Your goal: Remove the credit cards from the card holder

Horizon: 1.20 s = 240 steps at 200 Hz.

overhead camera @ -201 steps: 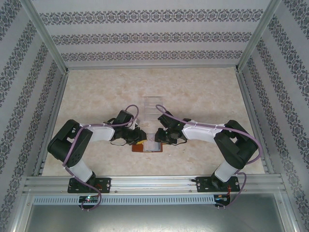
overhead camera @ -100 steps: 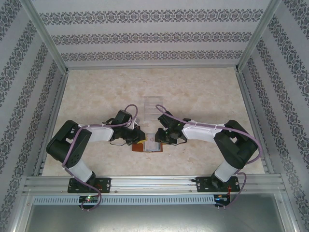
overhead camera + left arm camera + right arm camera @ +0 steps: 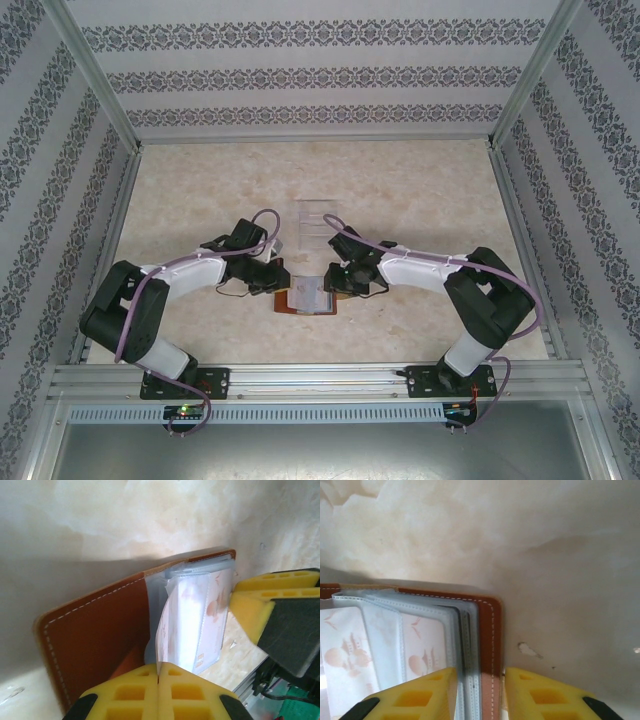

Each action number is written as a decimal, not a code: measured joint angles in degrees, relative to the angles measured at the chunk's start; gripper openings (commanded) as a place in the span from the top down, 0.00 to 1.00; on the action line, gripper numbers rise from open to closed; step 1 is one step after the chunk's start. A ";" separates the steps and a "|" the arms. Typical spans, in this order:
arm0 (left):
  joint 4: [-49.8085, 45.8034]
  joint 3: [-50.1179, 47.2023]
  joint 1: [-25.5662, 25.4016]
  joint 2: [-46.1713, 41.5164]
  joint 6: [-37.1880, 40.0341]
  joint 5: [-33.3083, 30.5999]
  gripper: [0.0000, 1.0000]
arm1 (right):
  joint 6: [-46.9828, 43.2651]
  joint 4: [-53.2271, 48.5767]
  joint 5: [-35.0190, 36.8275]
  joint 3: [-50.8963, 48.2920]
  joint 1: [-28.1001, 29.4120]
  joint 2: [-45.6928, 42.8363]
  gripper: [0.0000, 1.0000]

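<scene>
The card holder (image 3: 308,298) lay open on the worktop (image 3: 420,200) between my two arms, brown leather cover down and its grey-blue pockets fanned upward. I judged it light and floppy: soft leather that would slide or lift off the surface if nothing pinned it, so the sensible hold was the stitched outer edge. My right gripper (image 3: 480,677) had that edge. Its jaws stood partly apart, straddling the cover and the stack of pocket rims and bearing on them from both sides. The credit card (image 3: 187,620) I was after was thin, pale and stiff, slick enough to slip from foam pads, and snug in its pocket. It therefore wanted a firm pinch on the free corner and a straight pull along the pocket. My left gripper (image 3: 159,674) was clenched tight, pads together, with that card's lower corner running into the seam between them. From the wrist view I could not tell whether I pinched the bare card or the clear sleeve around it.
</scene>
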 measured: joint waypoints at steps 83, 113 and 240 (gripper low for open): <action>1.29 0.59 0.07 2.60 -0.17 1.16 1.00 | -1.22 2.29 -4.90 1.86 -0.72 -0.07 0.66; 9.18 -2.32 0.28 4.35 -5.33 4.81 1.00 | -0.79 4.83 -7.43 1.86 -0.68 -0.07 0.67; 12.98 -3.67 0.37 0.07 -9.09 5.33 1.00 | 1.27 3.30 -3.30 -0.52 -0.74 -1.44 0.57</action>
